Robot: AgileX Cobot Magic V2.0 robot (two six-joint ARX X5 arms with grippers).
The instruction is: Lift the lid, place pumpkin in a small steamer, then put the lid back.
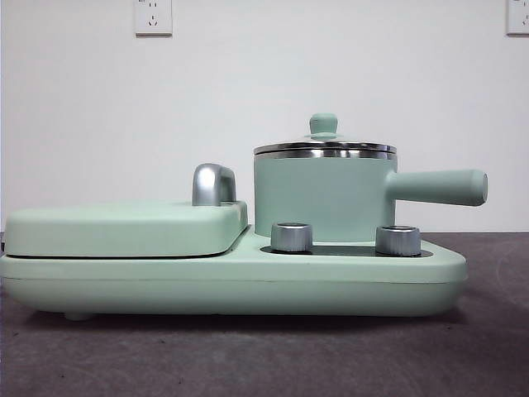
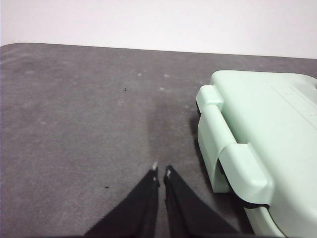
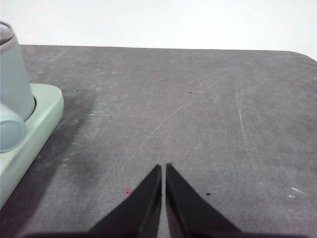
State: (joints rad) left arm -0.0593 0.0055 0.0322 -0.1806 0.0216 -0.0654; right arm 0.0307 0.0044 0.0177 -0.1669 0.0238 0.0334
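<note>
Desk (image 3: 198, 114) grey, bare stretches both sides of cooker base (image 1: 248, 281). Small steamer (image 1: 322, 198) on base, lid (image 1: 324, 147) on. Left pincer (image 2: 161, 172) closed, empty, beside griddle cover (image 2: 267, 134). Right pincer (image 3: 163, 167) closed, empty, well off steamer's handle (image 1: 438, 187).

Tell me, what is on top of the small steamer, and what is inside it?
The lid sits on the small steamer, closing it, its green knob upright. The inside cannot be seen: the steamer's wall hides it. No pumpkin shows in any view.

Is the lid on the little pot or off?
On. The lid sits level on the pot's steel rim, knob up.
</note>
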